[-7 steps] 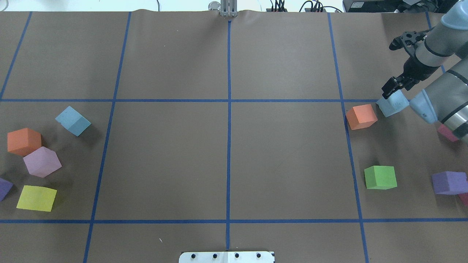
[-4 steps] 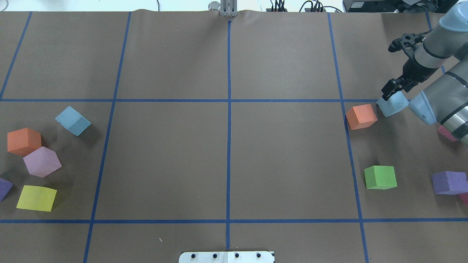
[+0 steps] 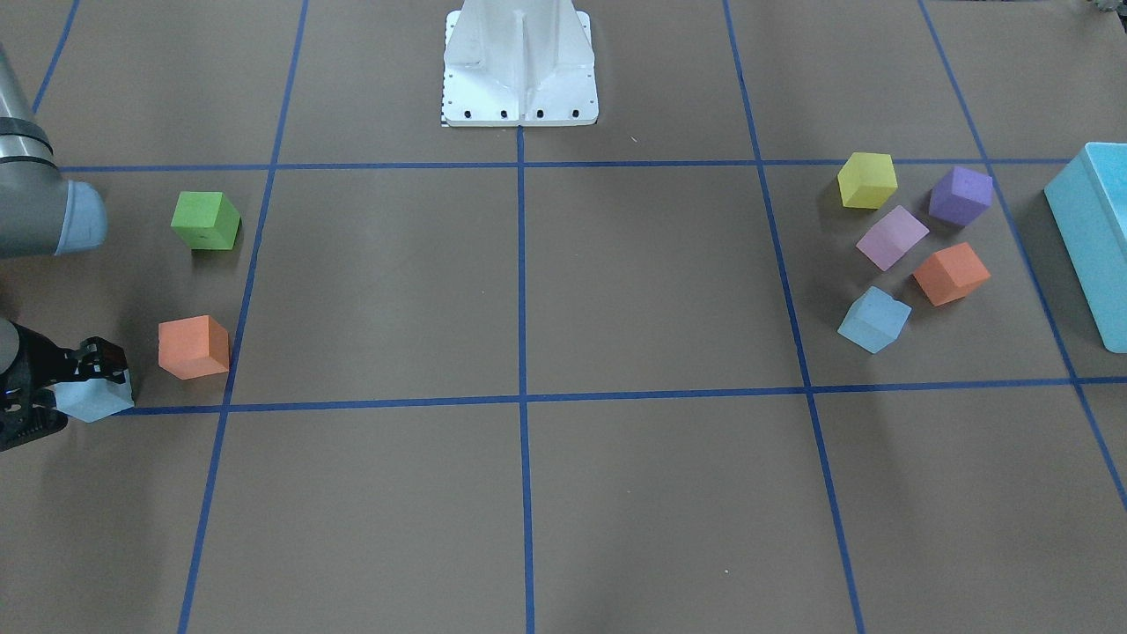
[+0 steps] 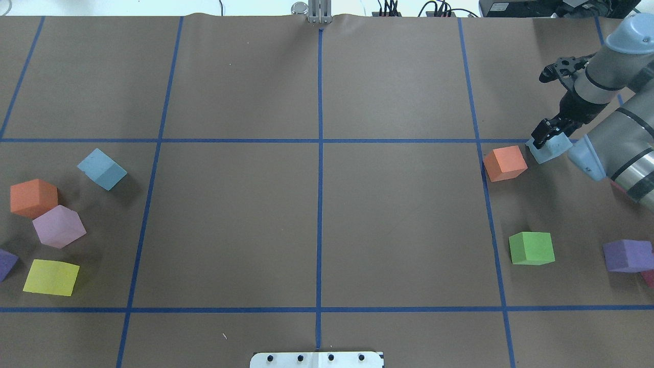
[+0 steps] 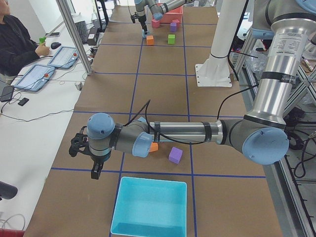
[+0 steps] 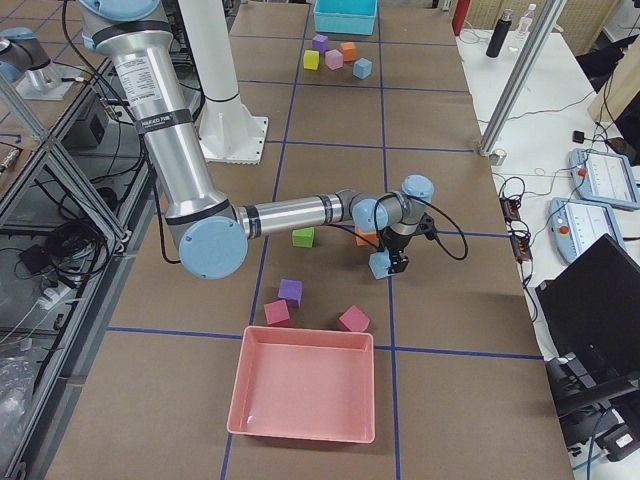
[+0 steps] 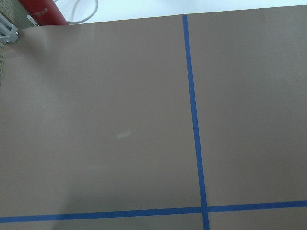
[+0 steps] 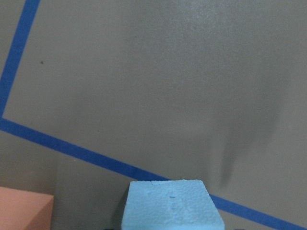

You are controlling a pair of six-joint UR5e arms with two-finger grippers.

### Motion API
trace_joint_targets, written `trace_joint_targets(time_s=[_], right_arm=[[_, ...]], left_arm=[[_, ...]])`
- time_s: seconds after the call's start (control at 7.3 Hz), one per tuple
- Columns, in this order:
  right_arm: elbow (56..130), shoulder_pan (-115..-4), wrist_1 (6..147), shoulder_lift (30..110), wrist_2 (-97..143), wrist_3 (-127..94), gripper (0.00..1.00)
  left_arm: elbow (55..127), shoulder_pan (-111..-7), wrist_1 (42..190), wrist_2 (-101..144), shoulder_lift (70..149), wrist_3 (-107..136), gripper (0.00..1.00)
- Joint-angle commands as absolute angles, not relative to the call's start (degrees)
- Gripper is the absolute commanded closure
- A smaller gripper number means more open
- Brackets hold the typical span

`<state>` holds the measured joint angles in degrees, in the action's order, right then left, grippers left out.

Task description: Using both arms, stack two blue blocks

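One pale blue block (image 4: 553, 150) lies on the table at the right, just right of an orange cube; it also shows in the front view (image 3: 92, 398) and at the bottom of the right wrist view (image 8: 171, 205). My right gripper (image 4: 544, 135) is low over this block with its fingers straddling it, and looks open. The block rests on the table. The other blue block (image 4: 102, 168) lies at the left, also in the front view (image 3: 873, 319). My left gripper (image 5: 94, 160) shows only in the exterior left view, past the table's left end; I cannot tell whether it is open or closed.
An orange cube (image 4: 505, 162) almost touches the right blue block. A green cube (image 4: 532, 248) and a purple cube (image 4: 627, 255) lie nearer. Orange (image 4: 33, 198), lilac (image 4: 59, 226) and yellow (image 4: 51, 277) cubes crowd the left block. A turquoise box (image 3: 1096, 238) and a pink tray (image 6: 305, 385) stand at the table ends.
My right gripper has come down lower over the right blue block and covers more of it. The cubes have not visibly moved.
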<state>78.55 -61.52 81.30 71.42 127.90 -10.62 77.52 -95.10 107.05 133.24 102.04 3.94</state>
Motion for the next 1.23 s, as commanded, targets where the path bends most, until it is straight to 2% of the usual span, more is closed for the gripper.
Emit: trace_joint_targets(time_s=[0.0, 0.14, 0.41, 0.82, 1.1], right_arm=[[78.14, -61.35, 81.30, 71.02, 127.97, -10.55, 0.61], [77.96, -61.35, 81.30, 70.84, 128.06, -10.55, 0.68], [78.66, -63.00, 81.47, 68.92, 130.15, -10.72, 0.69], [79.88, -69.86, 84.62, 65.93, 138.15, -10.46, 0.60], [86.18, -69.79, 99.34, 58.83, 137.90, -11.59, 0.60]], left_arm=[[77.52, -95.10, 107.14, 133.24, 102.04, 3.87, 0.03], [77.52, -95.10, 107.05, 133.24, 101.95, 3.87, 0.03], [77.61, -95.10, 107.05, 133.24, 102.04, 4.04, 0.03], [78.57, -92.05, 107.92, 134.03, 102.22, 8.05, 0.03], [78.93, -84.50, 118.42, 134.12, 102.22, 23.21, 0.03]])
